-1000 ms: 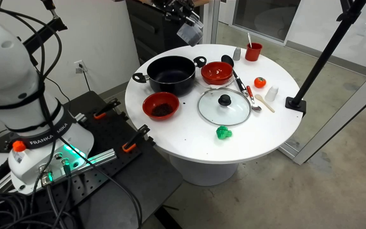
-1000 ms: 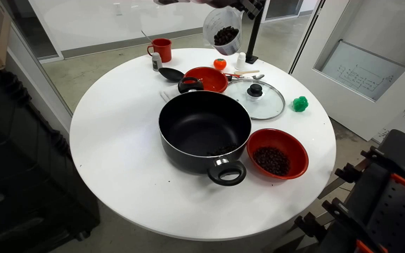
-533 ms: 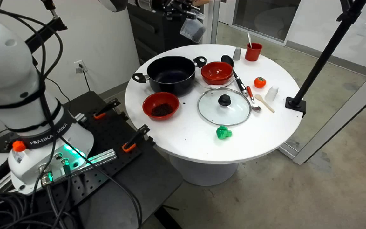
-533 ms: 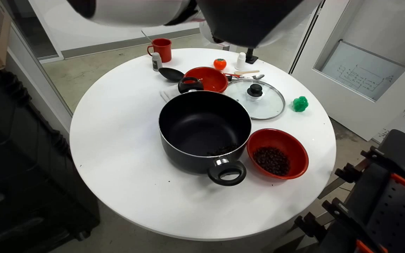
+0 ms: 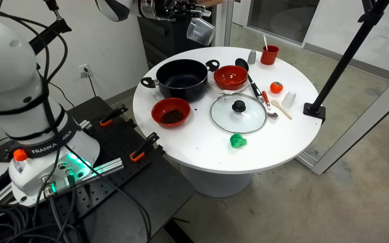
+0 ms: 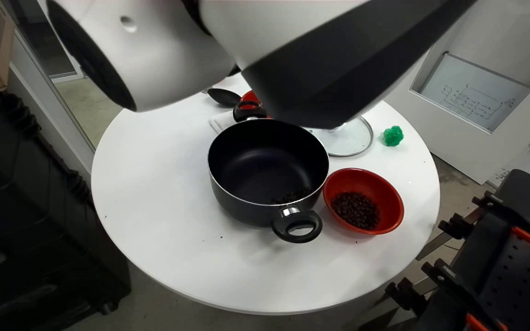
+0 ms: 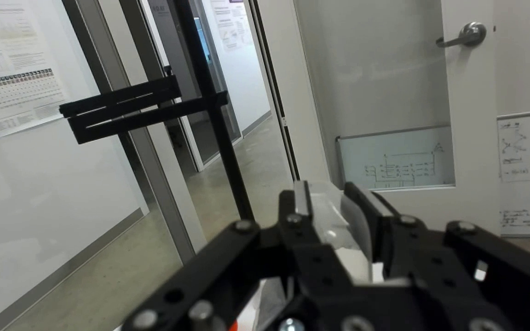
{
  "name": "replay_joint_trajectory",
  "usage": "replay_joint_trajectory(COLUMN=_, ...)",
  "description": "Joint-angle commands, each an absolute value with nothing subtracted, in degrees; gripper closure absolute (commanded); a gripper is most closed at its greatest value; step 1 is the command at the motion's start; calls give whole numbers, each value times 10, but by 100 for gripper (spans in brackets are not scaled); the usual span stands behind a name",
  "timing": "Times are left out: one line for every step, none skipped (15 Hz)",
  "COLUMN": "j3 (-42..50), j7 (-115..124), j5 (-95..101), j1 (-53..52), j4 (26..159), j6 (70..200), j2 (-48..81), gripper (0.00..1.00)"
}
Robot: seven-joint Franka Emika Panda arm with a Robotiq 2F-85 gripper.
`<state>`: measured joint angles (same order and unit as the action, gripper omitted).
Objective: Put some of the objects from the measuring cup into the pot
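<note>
In an exterior view, the measuring cup is held tilted at upper centre, clamped in the gripper, its body hung just below the jaws; the pot is seen lower, left of centre.

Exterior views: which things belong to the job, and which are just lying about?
In the job: measuring cup, gripped by the hand; pot; dark beans inside it.
Just lying about: red bowl of beans; second red bowl; glass lid; ladle; tomato; green piece; red mug; grey shaker; white shaker; wooden spoon; red-handled spoon.
</note>
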<state>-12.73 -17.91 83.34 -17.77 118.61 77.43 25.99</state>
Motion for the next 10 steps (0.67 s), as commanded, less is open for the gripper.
replay_joint_trajectory(j3=-131, j7=-204, j5=843, j1=-179, j4=1178, j6=735, j2=277, gripper=94)
replay_joint_trajectory(j3=-131, j7=-207, j5=843, j1=-178, j4=1177, j6=731, j2=280, gripper=94)
replay_joint_trajectory(j3=-131, j7=-211, j5=843, j1=-178, j4=1176, j6=725, j2=284, gripper=94)
replay_joint_trajectory(j3=-131, j7=-214, j5=843, j1=-178, j4=1175, j6=720, j2=288, gripper=94)
replay_joint_trajectory(j3=-131, j7=-218, j5=844, j1=-179, j4=1175, j6=715, j2=291, gripper=94)
replay_joint_trajectory(j3=-130, j7=-218, j5=850, j1=-181, j4=1175, j6=709, j2=295, gripper=94)
replay_joint_trajectory(j3=-129, j7=-215, j5=860, j1=-183, j4=1177, j6=702, j2=298, gripper=94)
replay_joint_trajectory(j3=-129, j7=-213, j5=870, j1=-186, j4=1179, j6=696, j2=301, gripper=94)
replay_joint_trajectory(j3=-129, j7=-213, j5=881, j1=-188, j4=1180, j6=689, j2=304, gripper=94)
replay_joint_trajectory(j3=-129, j7=-213, j5=889, j1=-189, j4=1181, j6=682, j2=307, gripper=94)
